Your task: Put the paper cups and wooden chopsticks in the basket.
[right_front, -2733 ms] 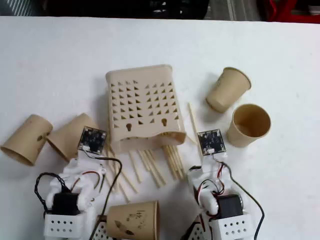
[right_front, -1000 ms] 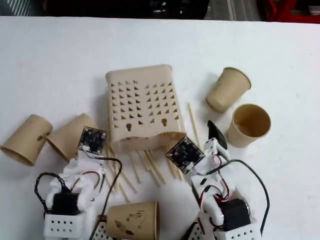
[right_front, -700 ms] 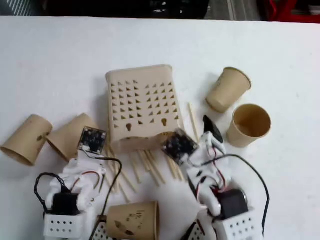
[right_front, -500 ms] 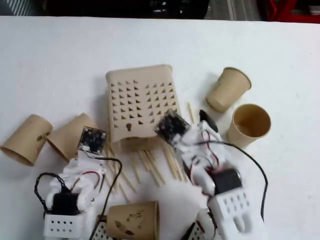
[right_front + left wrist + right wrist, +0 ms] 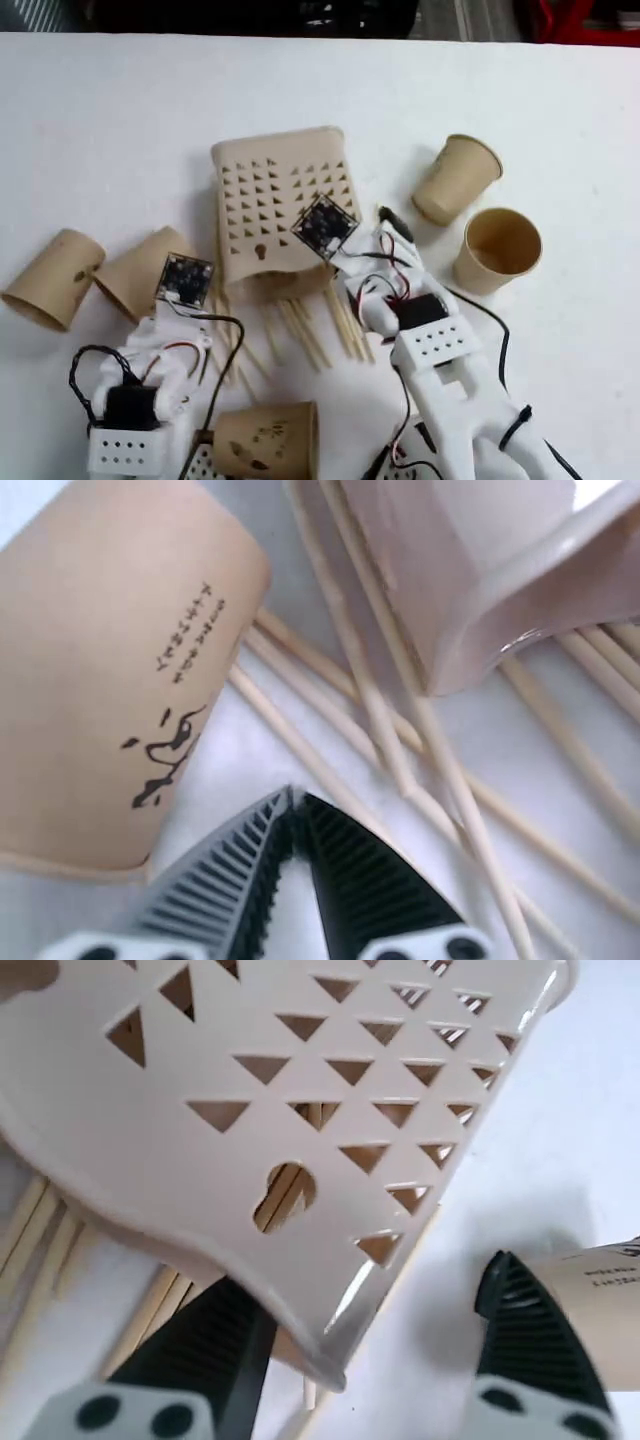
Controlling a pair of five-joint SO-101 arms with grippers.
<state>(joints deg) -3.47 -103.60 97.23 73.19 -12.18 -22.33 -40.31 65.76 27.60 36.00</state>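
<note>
The basket (image 5: pixel 285 195) is seen overturned on the surface (image 5: pixel 120 120), wooden chopsticks (image 5: pixel 300 335) fanned out from under its near edge; paper cups (image 5: pixel 457 178) are scattered on both sides; the right claw (image 5: pixel 370 1285) is held wide astride the basket's near corner; the left claw (image 5: pixel 295 810) is closed on nothing, just beside a lying cup (image 5: pixel 110 670).

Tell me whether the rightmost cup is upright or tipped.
Upright: the cup stands with its round open mouth facing up, and it looks empty inside.
</note>
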